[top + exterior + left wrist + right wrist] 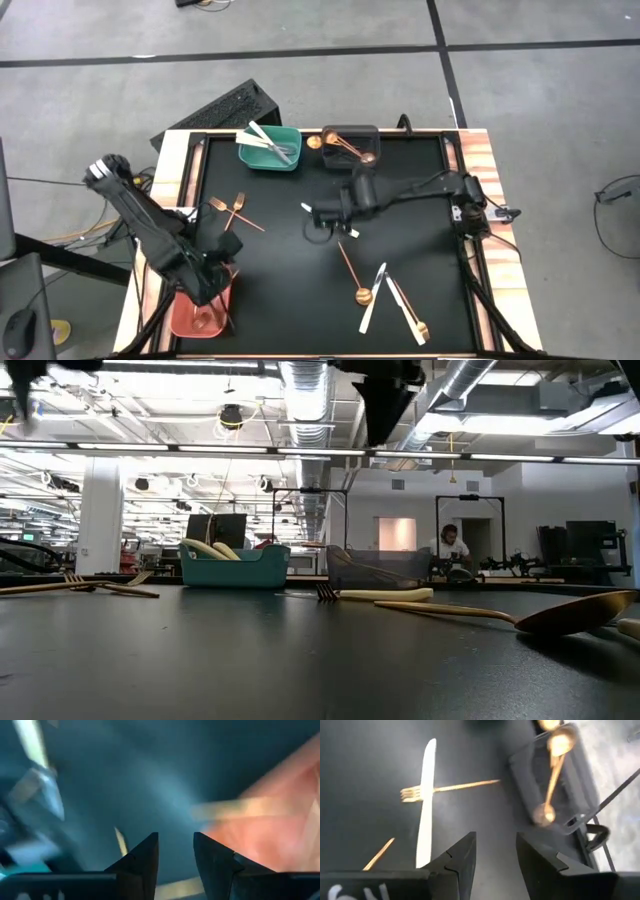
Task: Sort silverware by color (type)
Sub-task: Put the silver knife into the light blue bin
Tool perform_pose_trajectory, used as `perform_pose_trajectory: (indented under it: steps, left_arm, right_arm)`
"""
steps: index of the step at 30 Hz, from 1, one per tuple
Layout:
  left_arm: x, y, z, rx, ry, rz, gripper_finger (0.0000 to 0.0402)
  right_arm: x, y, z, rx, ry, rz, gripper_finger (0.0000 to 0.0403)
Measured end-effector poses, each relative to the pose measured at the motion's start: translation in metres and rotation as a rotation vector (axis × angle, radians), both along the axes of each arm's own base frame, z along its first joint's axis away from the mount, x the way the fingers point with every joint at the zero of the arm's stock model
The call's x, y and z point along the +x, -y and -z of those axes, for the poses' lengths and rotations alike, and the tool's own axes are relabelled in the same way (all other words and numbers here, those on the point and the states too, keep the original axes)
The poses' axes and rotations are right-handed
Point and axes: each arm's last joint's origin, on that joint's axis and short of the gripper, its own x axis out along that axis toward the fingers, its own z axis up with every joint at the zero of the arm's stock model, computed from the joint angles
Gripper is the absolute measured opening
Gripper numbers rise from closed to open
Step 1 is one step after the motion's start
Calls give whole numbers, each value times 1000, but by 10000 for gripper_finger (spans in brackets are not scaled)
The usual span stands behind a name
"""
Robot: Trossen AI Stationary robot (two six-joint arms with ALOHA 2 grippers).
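Note:
My right gripper (318, 216) (496, 836) hangs open and empty over the table's middle, above a white knife (425, 805) that lies across a gold fork (455, 785). My left gripper (217, 270) (176, 836) is open and empty above the salmon bin (192, 318) at the near left; a blurred gold utensil (235, 810) shows at the bin. The teal bin (268, 148) holds white knives. The dark grey bin (350, 143) holds copper spoons (552, 762). Two gold forks (235, 210) lie at the left. A spoon (352, 272), two knives (375, 295) and a fork (418, 325) lie near the front.
The teal and dark grey bins stand side by side at the table's far edge, and the salmon bin at the near left corner. In the low view the knife and fork (375, 595) lie ahead of the spoon (500, 615). A person (452, 545) shows far behind.

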Motion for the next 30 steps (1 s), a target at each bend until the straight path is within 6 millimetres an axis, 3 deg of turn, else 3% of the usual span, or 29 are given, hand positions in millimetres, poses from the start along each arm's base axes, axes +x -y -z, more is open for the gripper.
perform_pose_trajectory:
  steps: [4,8,15,23,30]
  left_arm:
    - [16,-17,0,-161,263,-97,112]
    - [35,-44,15,-302,372,-153,112]
    - [51,-81,34,-449,550,-224,112]
    - [63,-106,61,-442,793,-364,112]
    - [79,-122,74,-401,854,-431,112]
  right_arm:
    - [5,-21,21,41,88,-78,166]
    - [12,-26,55,170,101,-163,166]
    - [-15,0,92,240,144,-104,166]
    - [-43,39,145,360,390,-94,166]
    - [-39,43,170,348,452,-162,166]
